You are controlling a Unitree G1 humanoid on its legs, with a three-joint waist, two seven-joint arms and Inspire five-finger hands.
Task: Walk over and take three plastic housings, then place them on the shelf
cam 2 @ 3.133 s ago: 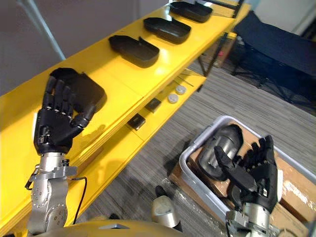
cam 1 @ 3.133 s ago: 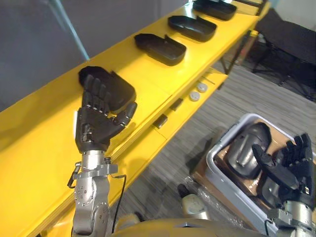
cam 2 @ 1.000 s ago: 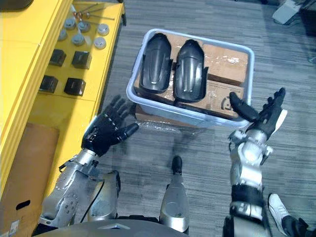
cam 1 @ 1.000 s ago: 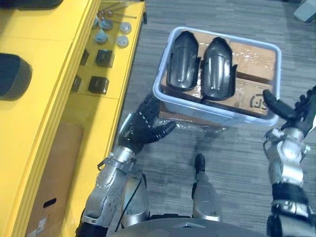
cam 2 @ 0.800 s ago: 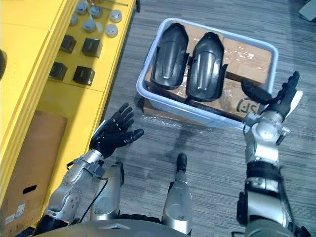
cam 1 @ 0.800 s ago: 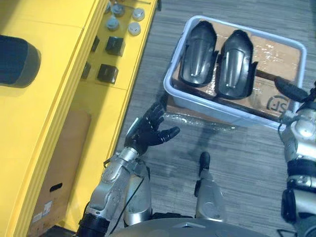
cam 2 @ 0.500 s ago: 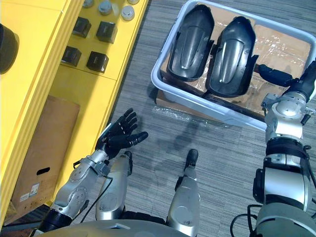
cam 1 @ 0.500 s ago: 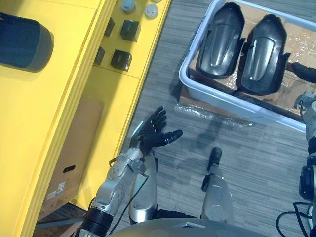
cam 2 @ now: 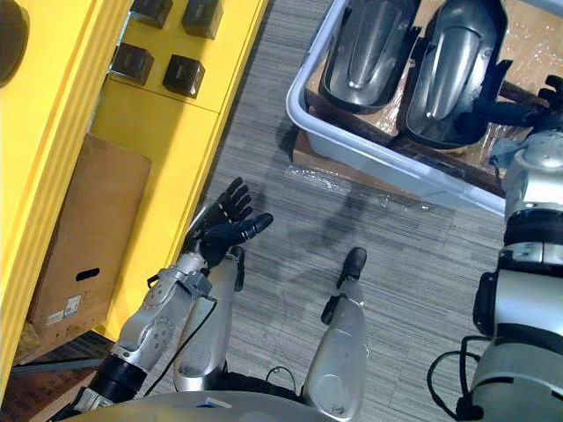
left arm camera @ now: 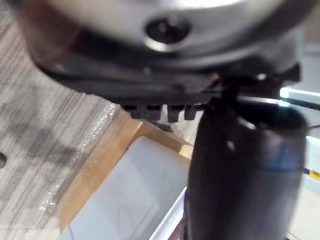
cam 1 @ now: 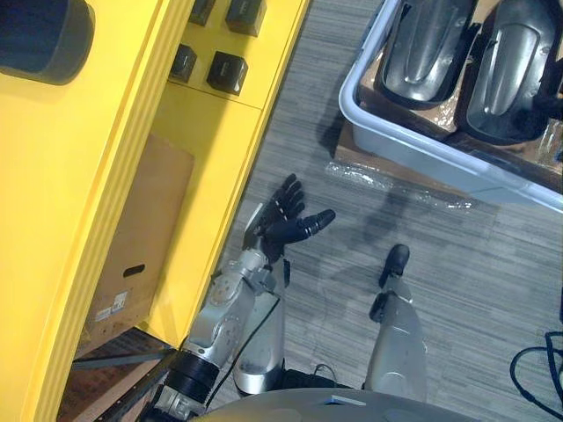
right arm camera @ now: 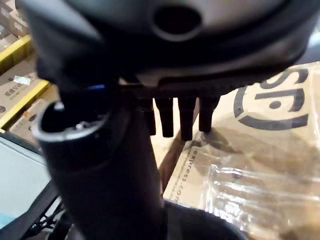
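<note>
Two dark plastic housings (cam 2: 369, 44) (cam 2: 453, 66) lie side by side in a pale grey bin (cam 2: 396, 167) on the floor. Another housing (cam 1: 40, 35) rests on top of the yellow shelf (cam 1: 114, 176). My left hand (cam 1: 286, 220) hangs open and empty over the carpet between the shelf and the bin. Over the bin's right end my right hand (cam 2: 506, 113) is open, its thumb reaching toward the nearer housing without touching it. In the right wrist view its straight fingers (right arm camera: 170, 117) point at wrapped cardboard.
Small black blocks (cam 1: 230, 70) sit on the shelf's lower level. A cardboard box (cam 2: 84, 246) stands under the shelf. The bin rests on cardboard wrapped in plastic film (cam 1: 396, 185). Grey carpet (cam 1: 475, 264) lies between shelf and bin.
The view has swung from the shelf top down to the floor and bin. My left hand left the shelf housing and dropped low. My right hand moved in over the bin's right end.
</note>
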